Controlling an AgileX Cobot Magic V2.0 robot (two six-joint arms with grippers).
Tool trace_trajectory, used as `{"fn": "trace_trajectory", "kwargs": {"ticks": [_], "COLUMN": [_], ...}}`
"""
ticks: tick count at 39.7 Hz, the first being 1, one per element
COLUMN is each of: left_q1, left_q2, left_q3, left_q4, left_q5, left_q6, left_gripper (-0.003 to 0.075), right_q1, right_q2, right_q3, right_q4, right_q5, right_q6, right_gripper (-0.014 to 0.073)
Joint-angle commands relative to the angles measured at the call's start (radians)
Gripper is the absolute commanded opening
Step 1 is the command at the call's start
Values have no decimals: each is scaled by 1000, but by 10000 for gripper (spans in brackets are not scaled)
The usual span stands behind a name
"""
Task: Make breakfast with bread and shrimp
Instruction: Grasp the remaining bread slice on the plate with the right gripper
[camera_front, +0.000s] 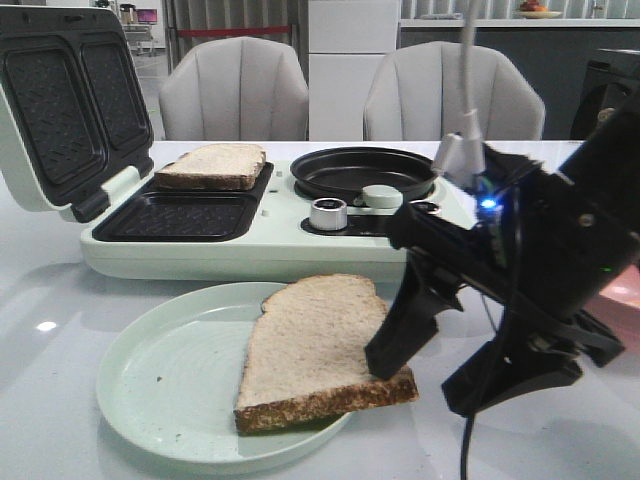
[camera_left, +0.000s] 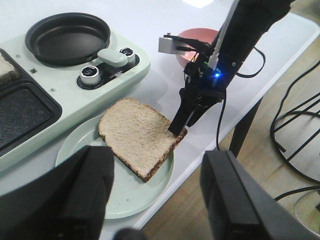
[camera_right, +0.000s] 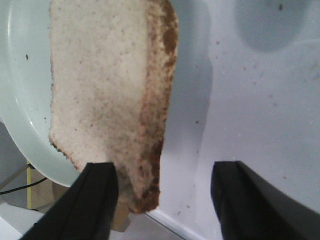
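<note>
Grainy flat bread slice (camera_front: 315, 350) – round glossy plate (camera_front: 160, 385) – right pincer (camera_front: 440, 375) spread.

No legible text, label, brand, number or sign is found in any of the three views. The pale green breakfast maker (camera_front: 250, 250) is checked on its front wall and around its knobs (camera_front: 328, 213): no readable marking is resolved there. Beside those knobs, in the left wrist view, small marks are seen on the breakfast maker (camera_left: 60, 115), too small to be read. A blue indicator light (camera_front: 488, 204) is noted on the right arm; no characters are carried by it.
</note>
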Motion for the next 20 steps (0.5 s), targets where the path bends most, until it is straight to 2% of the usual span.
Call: {"fn": "trace_trajectory", "kwargs": {"ticks": [1, 5, 8, 20], "left_q1": [-6, -6, -6, -6], "left_q2": [-3, -3, -3, -3], "left_q3": [-29, -29, -29, -29], "left_q4": [1, 1, 1, 1], "left_q5": [-83, -83, -83, -83], "left_q6": [-1, -1, -1, -1], "left_gripper": [438, 438, 438, 438], "right_q1": [2, 2, 2, 2], "right_q2": [4, 29, 33, 31], "right_q3": [-61, -87, -94, -94], "right_q4": [38, 38, 39, 40], "right_q5": [59, 86, 101, 120], "right_q6": [-18, -25, -25, -25], "right_gripper": [518, 514, 479, 161]}}
